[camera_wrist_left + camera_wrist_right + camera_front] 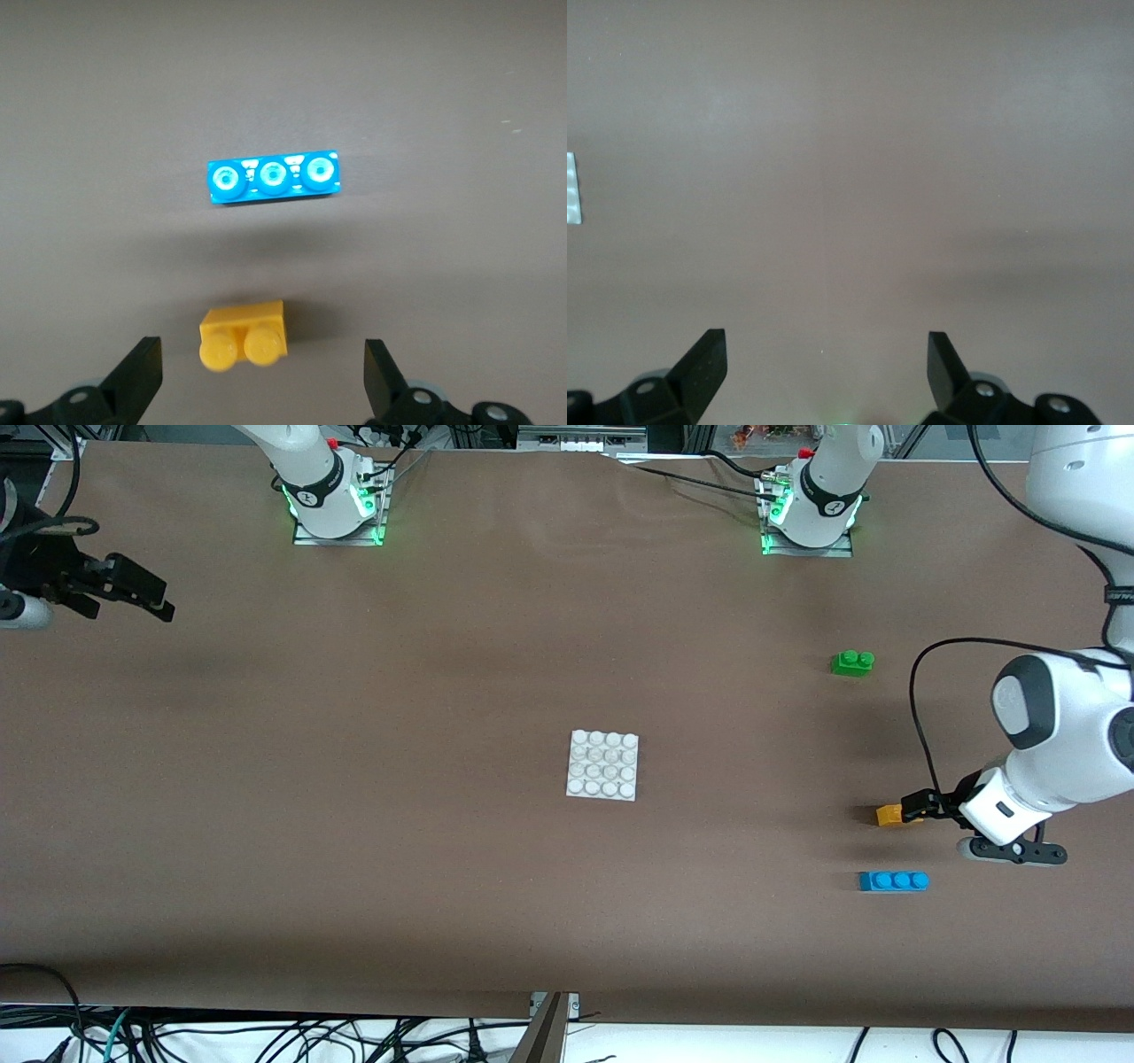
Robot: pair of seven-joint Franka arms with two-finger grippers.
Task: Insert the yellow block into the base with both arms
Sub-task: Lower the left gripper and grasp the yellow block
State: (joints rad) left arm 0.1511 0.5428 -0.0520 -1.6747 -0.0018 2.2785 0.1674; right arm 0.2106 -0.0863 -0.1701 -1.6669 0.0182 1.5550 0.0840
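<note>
Brown cloth covers the big table [354, 797], and we see both arms standing at its top edge. We find the base [603, 765] lying flat near the middle of the table, white, with its bumps facing up.

We see the yellow block [889, 815] down on the cloth toward the left arm's end of the table. The left gripper [912, 808] is still high over it, with its fingers [137, 376] spread wide. They are not squeezing it, and in the left wrist view we see a gap on both sides.

We see a blue brick [893, 880] with three bumps near the yellow block, nearer to the front camera. A green brick [852, 662] sits farther from the camera than both.

The right gripper [142, 598] waits up in the air over the right arm's end of the table. Its fingers [700, 365] are spread wide too and hold nothing.
</note>
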